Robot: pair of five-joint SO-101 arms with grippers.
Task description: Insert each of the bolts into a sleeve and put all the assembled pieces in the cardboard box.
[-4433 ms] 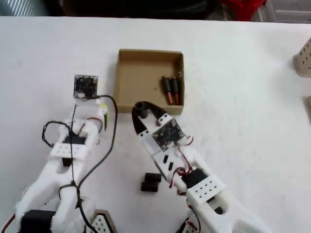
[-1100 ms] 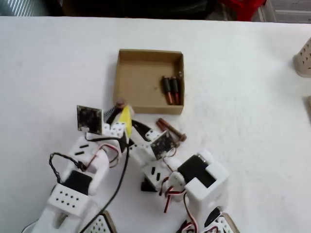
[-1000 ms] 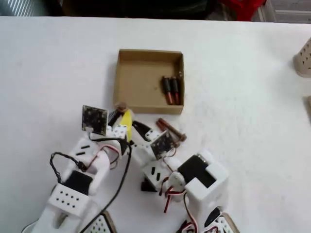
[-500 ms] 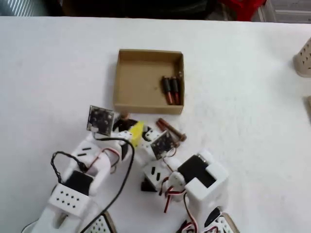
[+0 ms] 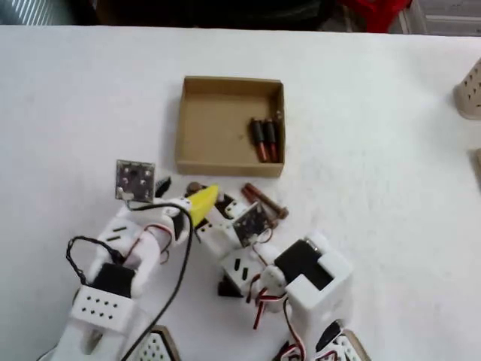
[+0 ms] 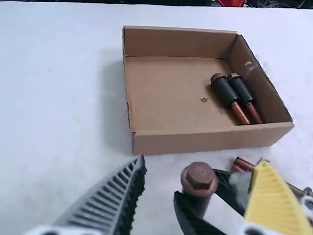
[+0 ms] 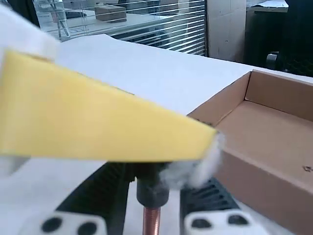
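Left wrist view shows the left end effector (image 6: 201, 163) wide apart around the bolt (image 6: 198, 177), while the right end effector (image 7: 152, 198) squeezes the sleeve (image 7: 149, 183), probably to hold it still.

overhead, two wrist views, shared box (image 5: 218, 124)

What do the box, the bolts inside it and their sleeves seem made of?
The box looks like matte brown cardboard, with raw cut edges. The bolts seem metal, coppery with slight sheen. The sleeves are matte black, perhaps rubber or plastic.
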